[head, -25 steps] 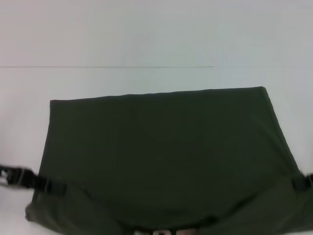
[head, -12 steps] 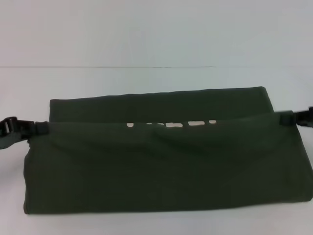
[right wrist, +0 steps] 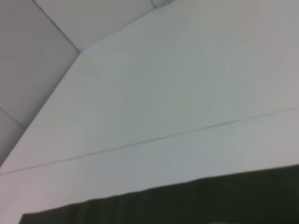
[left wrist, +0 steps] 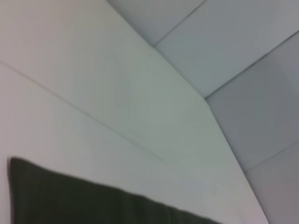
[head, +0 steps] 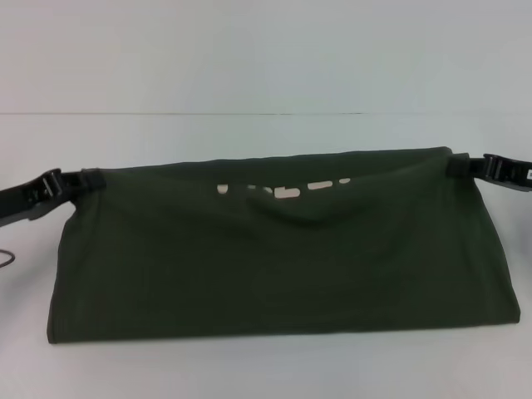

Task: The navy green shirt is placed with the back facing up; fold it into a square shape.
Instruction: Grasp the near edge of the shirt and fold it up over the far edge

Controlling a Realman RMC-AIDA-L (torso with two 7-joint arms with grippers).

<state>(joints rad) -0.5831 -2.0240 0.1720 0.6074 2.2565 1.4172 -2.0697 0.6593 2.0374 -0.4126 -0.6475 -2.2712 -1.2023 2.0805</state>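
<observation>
The shirt (head: 283,258) lies on the table (head: 266,75) between my two pincers, doubled front to back. My left pincer (head: 83,179) and right pincer (head: 455,165) each pinch a far corner. Squaring it remains.

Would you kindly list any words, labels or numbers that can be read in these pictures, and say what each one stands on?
White print on the navy green shirt, just under its raised far edge: only the tops of a few block letters show, the rest is hidden in the fold, so it cannot be read.
The wrist views show no text at all.
</observation>
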